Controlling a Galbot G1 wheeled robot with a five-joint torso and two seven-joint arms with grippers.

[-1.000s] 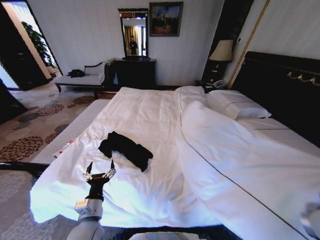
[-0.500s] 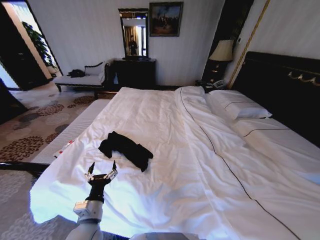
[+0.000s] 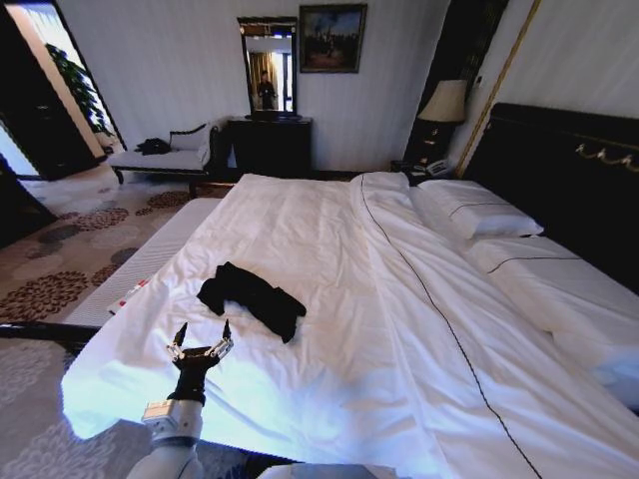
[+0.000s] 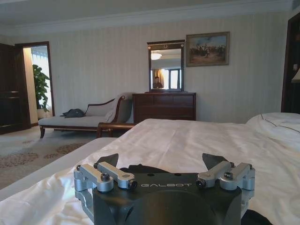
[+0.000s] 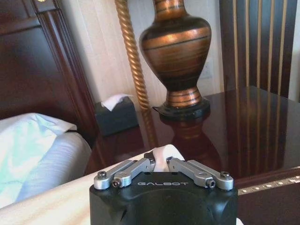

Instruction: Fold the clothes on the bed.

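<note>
Our left hand (image 3: 201, 334) hangs over the near left part of the bed (image 3: 319, 230), fingers spread wide with nothing between them. Held against a second ago, it has barely shifted, a touch lower and nearer us, and its spread is the same. From the left wrist camera our left hand (image 4: 164, 161) shows its two dark fingertips well apart above the white sheet.

The bigger change is on the right of the bed: the duvet (image 3: 479, 329) that stood up in a tall billow a second ago now lies down flat, its dark piping running in a long line toward the near corner, and the pillows (image 3: 469, 210) by the headboard (image 3: 559, 170) show more fully.

Our right hand (image 5: 161, 157) sits by the bed's near right corner, its fingers drawn together on a fold of white bedding, with a dark nightstand (image 5: 243, 117) and a bronze-banded lamp base (image 5: 177, 51) just beyond.

Now the clothes (image 3: 250, 297): the black T-shirt lies crumpled on the sheet, just past our left hand and slightly to its right, apart from the fingertips. It has not moved. In the left wrist view a dark edge of the clothes (image 4: 140, 167) peeks up right behind the hand's body.
</note>
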